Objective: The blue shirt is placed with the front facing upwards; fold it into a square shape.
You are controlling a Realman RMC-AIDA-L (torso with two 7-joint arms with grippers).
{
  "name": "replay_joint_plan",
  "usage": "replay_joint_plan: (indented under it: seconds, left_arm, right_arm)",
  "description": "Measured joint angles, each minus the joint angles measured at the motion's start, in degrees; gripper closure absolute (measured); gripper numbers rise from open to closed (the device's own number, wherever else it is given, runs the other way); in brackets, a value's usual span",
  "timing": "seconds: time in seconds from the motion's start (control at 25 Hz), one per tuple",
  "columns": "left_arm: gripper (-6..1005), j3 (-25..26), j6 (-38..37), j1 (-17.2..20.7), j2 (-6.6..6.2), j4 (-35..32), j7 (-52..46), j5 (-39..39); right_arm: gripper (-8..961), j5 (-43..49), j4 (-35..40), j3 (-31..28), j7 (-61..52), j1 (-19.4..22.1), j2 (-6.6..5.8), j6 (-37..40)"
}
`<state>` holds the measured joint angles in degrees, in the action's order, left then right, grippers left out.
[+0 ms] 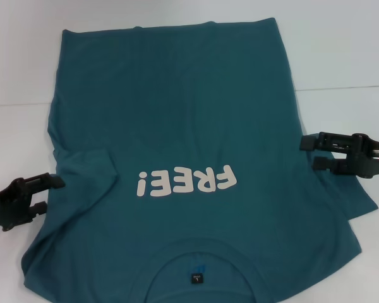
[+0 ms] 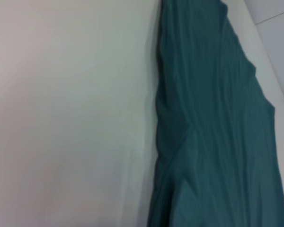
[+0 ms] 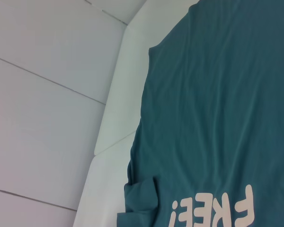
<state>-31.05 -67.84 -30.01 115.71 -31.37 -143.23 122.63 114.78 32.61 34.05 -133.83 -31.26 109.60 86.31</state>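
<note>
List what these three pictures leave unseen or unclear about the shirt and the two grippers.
- Blue shirt: the head view's lower edge cuts off its collar end.
- Neck label: its print is too small to read in the head view.
- Left gripper: its fingertips merge with the shirt's edge in the head view.
- Right gripper: grip unclear in the head view.
- Both wrist views show no fingers.

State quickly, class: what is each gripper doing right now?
Left gripper: open, holding nothing, at the large teal-blue cotton T-shirt's left edge.
Right gripper: open, holding nothing, over its right edge.
</note>
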Motion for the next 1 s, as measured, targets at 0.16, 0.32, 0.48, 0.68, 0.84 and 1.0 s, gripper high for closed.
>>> replay_joint_plan:
  seconds: [0.16, 0.32, 0.48, 0.68, 0.84, 1.0]
  left_arm:
    - [237, 0.12, -0.02, -0.12, 0.33, -0.44, 0.02, -0.12]
    - [236, -0.12, 0.36, -0.65, 0.49, -0.07, 0.04, -0.10]
    - [237, -0.32, -0.20, -1.48, 0.69, 0.37, 0.34, 0.02]
    - [237, -0.38, -3.09, -1.60, 1.52, -0.12, 1.09, -0.10]
    - [236, -0.38, -4.75, -0.78, 2.14, -0.16, 2.21, -0.10]
    - [236, -0.29, -6.52, -0.17, 2.41, -0.25, 3.33, -0.11]
  right_arm:
    - [40, 0.00, 0.00, -0.30, 0.21, 0.10, 0.00, 0.00]
    - [40, 0.00, 0.00, -0.56, 0.35, 0.14, 0.00, 0.00]
    - [40, 0.00, 0.00, -0.58, 0.37, 0.15, 0.00, 0.00]
    - [40, 0.00, 0.00, -0.58, 0.39, 0.15, 0.00, 0.06]
    - [40, 0.00, 0.00, -0.60, 0.41, 0.14, 0.00, 0.09]
    - [40, 0.00, 0.00, -0.65, 0.38, 0.14, 0.00, 0.15]
